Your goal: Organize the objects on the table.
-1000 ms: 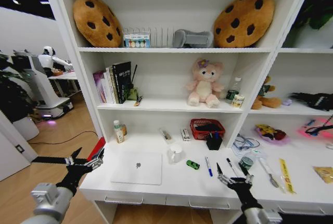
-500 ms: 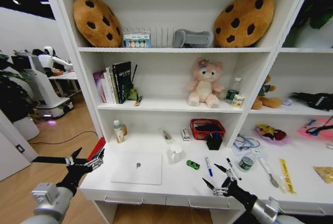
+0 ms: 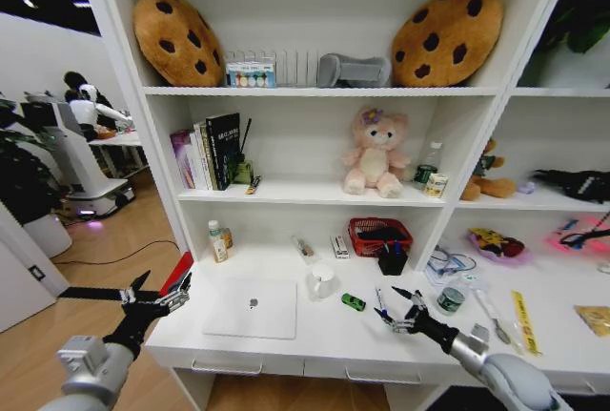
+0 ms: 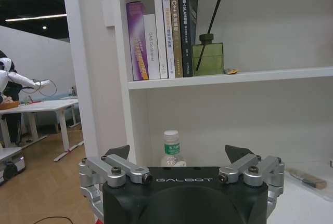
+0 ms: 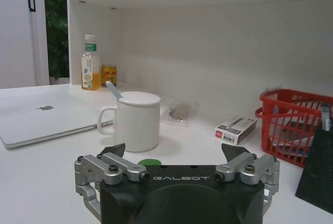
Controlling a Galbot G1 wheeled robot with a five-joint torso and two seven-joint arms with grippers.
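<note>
Head view — right claw (image 3: 398, 312) agape over table (image 3: 324, 335)

White table (image 3: 315, 339) and white shelf boards (image 3: 315, 92). Silver laptop (image 3: 253, 308); white mug (image 3: 321, 282); green toy car (image 3: 354, 302); blue pen (image 3: 381, 304); green-labelled can (image 3: 450, 299). Red mesh basket (image 3: 380, 236) (also red in the right wrist view). Two brown cookie cushions (image 3: 176, 37) patterned with dark chips. Pink plush bear (image 3: 376, 154). Yellow strip (image 3: 522, 321). Left gripper (image 3: 152, 298) and right gripper (image 3: 405, 316): black bodies, silver linkages.
</note>
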